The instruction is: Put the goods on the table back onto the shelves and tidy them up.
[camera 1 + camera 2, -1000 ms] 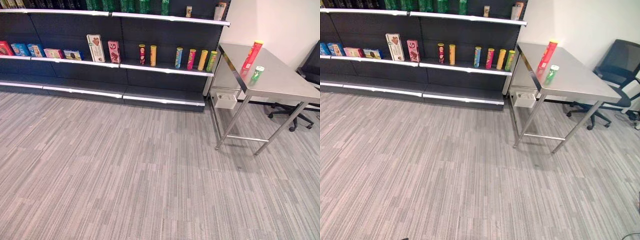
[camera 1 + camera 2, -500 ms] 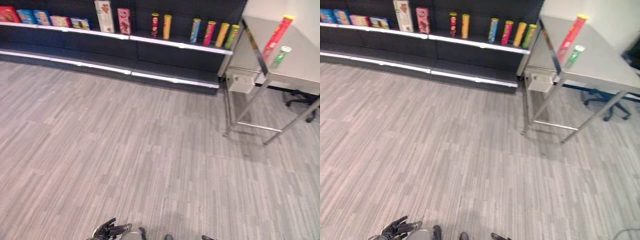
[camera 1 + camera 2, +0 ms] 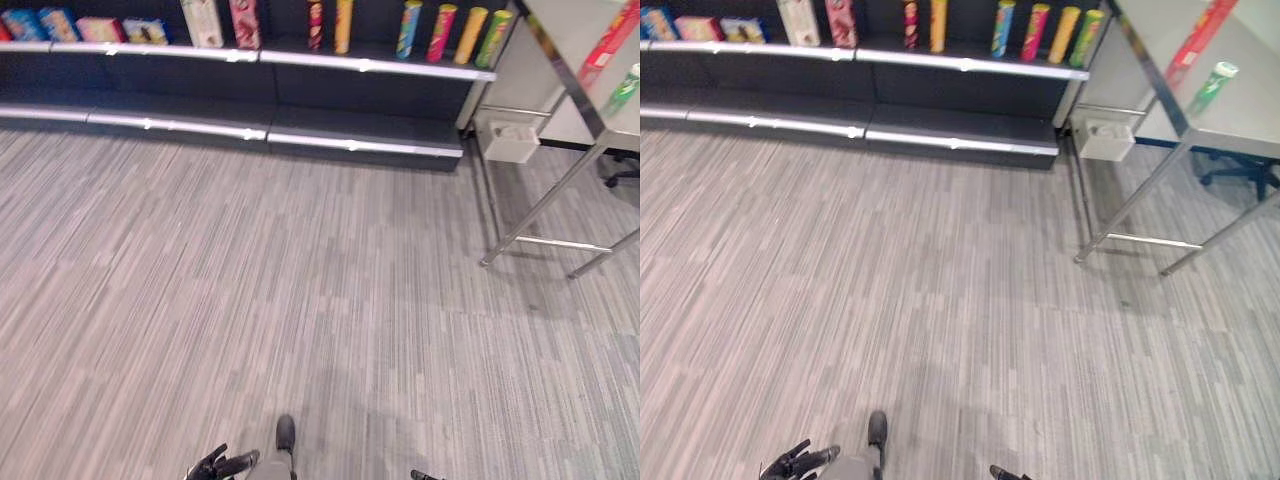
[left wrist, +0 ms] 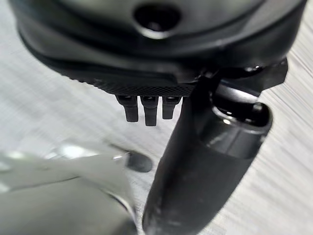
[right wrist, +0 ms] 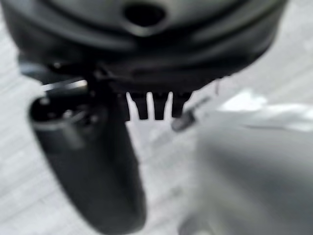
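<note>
In the left eye view, a red tube and a green can are standing upright on the steel surface. In the left wrist view, the left robot hand is hanging released and empty over the floor; in the right wrist view, the right robot hand is hanging likewise.

Floor: grey striped carpet-look planks, whole foreground. Dark shelving unit along far side, white-edged shelves, low base shelf bare. Steel table at far right, thin metal legs w/ crossbar. White box raised off the floor btwn shelving end & table leg. Office chair base behind table.
</note>
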You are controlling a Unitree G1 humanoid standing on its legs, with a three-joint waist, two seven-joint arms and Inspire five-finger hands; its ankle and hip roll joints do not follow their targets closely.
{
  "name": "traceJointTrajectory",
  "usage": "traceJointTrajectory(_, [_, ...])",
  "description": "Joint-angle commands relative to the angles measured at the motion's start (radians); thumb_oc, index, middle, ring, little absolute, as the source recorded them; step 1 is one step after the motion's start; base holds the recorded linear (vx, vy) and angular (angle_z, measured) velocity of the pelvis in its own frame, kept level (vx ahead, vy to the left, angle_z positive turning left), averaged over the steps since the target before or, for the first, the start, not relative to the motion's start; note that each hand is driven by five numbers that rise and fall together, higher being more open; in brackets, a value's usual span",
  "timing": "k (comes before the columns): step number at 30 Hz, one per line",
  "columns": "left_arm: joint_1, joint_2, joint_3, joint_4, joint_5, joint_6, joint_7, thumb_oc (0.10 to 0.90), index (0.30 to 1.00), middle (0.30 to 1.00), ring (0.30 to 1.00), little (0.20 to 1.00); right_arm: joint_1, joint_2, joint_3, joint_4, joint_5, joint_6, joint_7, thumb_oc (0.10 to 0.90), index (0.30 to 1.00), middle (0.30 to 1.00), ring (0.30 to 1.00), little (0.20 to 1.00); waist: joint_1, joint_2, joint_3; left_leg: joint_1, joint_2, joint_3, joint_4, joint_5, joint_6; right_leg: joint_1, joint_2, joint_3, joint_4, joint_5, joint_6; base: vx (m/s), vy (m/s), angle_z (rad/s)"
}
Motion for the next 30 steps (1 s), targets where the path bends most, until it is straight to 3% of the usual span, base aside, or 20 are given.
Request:
traceJointTrajectory(1, [0.005, 0.006, -0.025, -0.003, 0.058, -0.025, 0.019, 0.800, 0.900, 0.900, 0.900, 0.900, -0.010, -0.057, -0.001, -0.047, -0.013, -0.013, -0.006, 0.800, 0.900, 0.900, 0.900, 0.900, 0.008, 0.008, -0.016, -0.101, -0.018, 0.006, 0.074, -0.038, -0.022, 0.011, -0.042, 0.001, 0.129, 0.282, 0.012, 0.27, 0.308, -0.19])
traceJointTrajectory(2, [-0.013, 0.003, -0.042, -0.007, 0.073, -0.025, 0.034, 0.800, 0.900, 0.900, 0.900, 0.900, -0.032, -0.061, 0.010, -0.066, -0.018, -0.017, -0.015, 0.800, 0.900, 0.900, 0.900, 0.900, 0.003, 0.024, 0.000, -0.078, -0.031, 0.022, 0.074, -0.056, 0.002, -0.045, -0.070, -0.011, 0.215, 0.361, 0.003, 0.25, 0.363, -0.11])
traceJointTrajectory(3, [-0.028, 0.005, -0.061, -0.014, 0.091, -0.025, 0.044, 0.800, 0.900, 0.900, 0.900, 0.900, -0.051, -0.065, 0.027, -0.090, -0.027, -0.022, -0.020, 0.800, 0.900, 0.900, 0.900, 0.900, -0.008, 0.043, 0.016, -0.049, -0.042, 0.032, 0.065, -0.069, 0.020, -0.091, -0.099, -0.043, 0.288, 0.402, -0.006, 0.13, 0.269, -0.10])
traceJointTrajectory(4, [-0.028, 0.005, -0.061, -0.014, 0.091, -0.025, 0.044, 0.800, 0.900, 0.900, 0.900, 0.900, -0.051, -0.065, 0.027, -0.090, -0.027, -0.022, -0.020, 0.800, 0.900, 0.900, 0.900, 0.900, -0.007, 0.043, 0.016, -0.050, -0.042, 0.032, 0.066, -0.069, 0.020, -0.091, -0.099, -0.042, 0.287, 0.403, -0.006, 0.23, 0.310, 0.00])
traceJointTrajectory(5, [-0.049, 0.018, -0.092, -0.033, 0.127, -0.026, 0.048, 0.800, 0.900, 0.900, 0.900, 0.900, -0.081, -0.064, 0.073, -0.149, -0.065, -0.035, -0.029, 0.800, 0.900, 0.900, 0.900, 0.900, -0.034, 0.071, 0.042, 0.010, -0.044, 0.046, 0.045, -0.088, 0.032, -0.175, -0.103, -0.083, 0.376, 0.372, -0.014, 0.16, 0.170, 0.06])
traceJointTrajectory(6, [-0.049, 0.018, -0.092, -0.033, 0.127, -0.026, 0.048, 0.800, 0.900, 0.900, 0.900, 0.900, -0.081, -0.064, 0.073, -0.149, -0.065, -0.035, -0.029, 0.800, 0.900, 0.900, 0.900, 0.900, -0.034, 0.070, 0.042, 0.011, -0.045, 0.047, 0.044, -0.088, 0.032, -0.176, -0.104, -0.082, 0.379, 0.371, -0.014, 0.41, 0.251, -0.15])
traceJointTrajectory(7, [-0.064, 0.023, -0.142, -0.048, 0.191, -0.025, 0.040, 0.800, 0.900, 0.900, 0.900, 0.900, -0.089, -0.077, 0.097, -0.188, -0.066, -0.048, -0.032, 0.800, 0.900, 0.900, 0.900, 0.900, -0.081, 0.103, 0.063, 0.071, -0.018, 0.054, 0.022, -0.106, 0.020, -0.278, 0.010, -0.100, 0.396, 0.171, -0.050, 0.36, 0.075, -0.32])
traceJointTrajectory(9, [-0.076, 0.026, -0.168, -0.053, 0.216, -0.024, 0.032, 0.800, 0.900, 0.900, 0.900, 0.900, -0.092, -0.080, 0.100, -0.184, -0.057, -0.049, -0.037, 0.800, 0.900, 0.900, 0.900, 0.900, -0.131, 0.113, 0.087, 0.121, -0.011, 0.054, 0.004, -0.129, 0.008, -0.341, 0.106, -0.105, 0.345, 0.075, -0.045, 0.39, 0.035, -0.51])
traceJointTrajectory(12, [-0.098, 0.019, -0.208, -0.046, 0.287, -0.020, 0.022, 0.800, 0.900, 0.900, 0.900, 0.900, -0.098, -0.076, 0.099, -0.167, -0.029, -0.046, -0.034, 0.800, 0.900, 0.900, 0.900, 0.900, -0.192, 0.092, 0.093, 0.186, -0.039, 0.060, 0.004, -0.204, -0.006, -0.424, 0.180, -0.135, 0.111, 0.137, -0.009, 0.37, -0.035, 0.06])
traceJointTrajectory(15, [-0.113, 0.009, -0.223, -0.036, 0.322, -0.015, 0.008, 0.800, 0.900, 0.900, 0.900, 0.900, -0.091, -0.080, 0.077, -0.168, -0.011, -0.042, -0.027, 0.800, 0.900, 0.900, 0.900, 0.900, -0.241, 0.084, 0.090, 0.251, -0.059, 0.049, 0.004, -0.272, -0.015, -0.462, 0.197, -0.198, -0.057, 0.206, 0.016, 0.43, -0.057, 0.31])
traceJointTrajectory(18, [-0.112, -0.011, -0.241, -0.035, 0.347, -0.017, -0.007, 0.800, 0.900, 0.900, 0.900, 0.900, -0.077, -0.088, 0.062, -0.169, -0.003, -0.044, -0.025, 0.800, 0.900, 0.900, 0.900, 0.900, -0.270, 0.096, 0.083, 0.297, -0.062, 0.039, 0.004, -0.310, -0.018, -0.466, 0.206, -0.236, -0.098, 0.227, 0.016, 0.42, -0.058, 0.02])
traceJointTrajectory(19, [-0.118, -0.019, -0.246, -0.032, 0.349, -0.016, -0.014, 0.800, 0.900, 0.900, 0.900, 0.900, -0.069, -0.093, 0.051, -0.171, 0.008, -0.045, -0.025, 0.800, 0.900, 0.900, 0.900, 0.900, -0.278, 0.108, 0.067, 0.328, -0.061, 0.030, 0.004, -0.339, -0.015, -0.451, 0.210, -0.238, -0.095, 0.210, 0.009, 0.44, -0.080, 0.17])
traceJointTrajectory(21, [-0.113, -0.031, -0.248, -0.023, 0.346, -0.017, -0.016, 0.800, 0.900, 0.900, 0.900, 0.900, -0.060, -0.104, 0.044, -0.172, 0.015, -0.047, -0.023, 0.800, 0.900, 0.900, 0.900, 0.900, -0.287, 0.113, 0.060, 0.343, -0.062, 0.030, 0.004, -0.340, -0.017, -0.431, 0.211, -0.241, -0.092, 0.213, -0.012, 0.37, -0.088, 0.12])
traceJointTrajectory(22, [-0.109, -0.039, -0.240, -0.010, 0.338, -0.012, -0.011, 0.800, 0.900, 0.900, 0.900, 0.900, -0.054, -0.110, 0.034, -0.167, 0.019, -0.048, -0.022, 0.800, 0.900, 0.900, 0.900, 0.900, -0.291, 0.128, 0.048, 0.362, -0.057, 0.022, 0.004, -0.338, -0.022, -0.420, 0.225, -0.223, -0.076, 0.207, -0.022, 0.32, -0.096, 0.00])
traceJointTrajectory(24, [-0.110, -0.044, -0.221, -0.004, 0.304, -0.011, -0.011, 0.800, 0.900, 0.900, 0.900, 0.900, -0.058, -0.118, 0.025, -0.156, 0.017, -0.050, -0.023, 0.800, 0.900, 0.900, 0.900, 0.900, -0.280, 0.153, 0.040, 0.371, -0.035, 0.025, 0.033, -0.256, -0.053, -0.385, 0.244, -0.222, -0.067, 0.188, -0.043, 0.38, -0.149, 0.11])
traceJointTrajectory(25, [-0.108, -0.047, -0.223, -0.002, 0.303, -0.013, -0.009, 0.800, 0.900, 0.900, 0.900, 0.900, -0.060, -0.124, 0.027, -0.154, 0.011, -0.052, -0.023, 0.800, 0.900, 0.900, 0.900, 0.900, -0.276, 0.162, 0.032, 0.360, -0.026, 0.027, 0.081, -0.209, -0.078, -0.368, 0.247, -0.229, -0.076, 0.185, -0.051, 0.40, -0.157, 0.09])
traceJointTrajectory(26, [-0.201, -0.016, -0.203, 0.028, 0.275, 0.019, -0.023, 0.800, 0.900, 0.900, 0.900, 0.900, -0.065, -0.132, 0.054, -0.158, -0.024, -0.044, -0.012, 0.800, 0.900, 0.900, 0.900, 0.900, -0.300, 0.170, 0.007, 0.359, -0.014, 0.051, 0.115, -0.156, -0.111, -0.349, 0.258, -0.212, -0.084, 0.180, -0.060, 0.43, -0.183, 0.06])
traceJointTrajectory(27, [-0.170, -0.032, -0.212, 0.016, 0.274, 0.003, -0.004, 0.800, 0.900, 0.900, 0.900, 0.900, -0.060, -0.124, 0.059, -0.167, -0.022, -0.044, -0.015, 0.800, 0.900, 0.900, 0.900, 0.900, -0.299, 0.170, -0.006, 0.346, -0.008, 0.056, 0.167, -0.122, -0.135, -0.320, 0.264, -0.211, -0.097, 0.168, -0.070, 0.54, -0.311, 0.00])
traceJointTrajectory(28, [-0.139, -0.062, -0.248, -0.032, 0.314, -0.012, 0.008, 0.800, 0.900, 0.900, 0.900, 0.900, -0.054, -0.117, 0.073, -0.183, -0.049, -0.047, -0.025, 0.800, 0.900, 0.900, 0.900, 0.900, -0.286, 0.147, -0.002, 0.281, 0.021, 0.066, 0.362, -0.036, -0.194, -0.253, 0.266, -0.196, -0.116, 0.142, -0.093, 0.44, -0.358, -0.07])
traceJointTrajectory(30, [-0.129, -0.051, -0.271, -0.067, 0.342, -0.015, 0.031, 0.800, 0.900, 0.900, 0.900, 0.900, -0.061, -0.124, 0.075, -0.179, -0.063, -0.057, -0.062, 0.800, 0.900, 0.900, 0.900, 0.900, -0.249, 0.100, 0.020, 0.176, 0.043, 0.060, 0.599, 0.018, -0.212, -0.192, 0.251, -0.164, -0.134, 0.108, -0.121, 0.35, -0.326, -0.25])
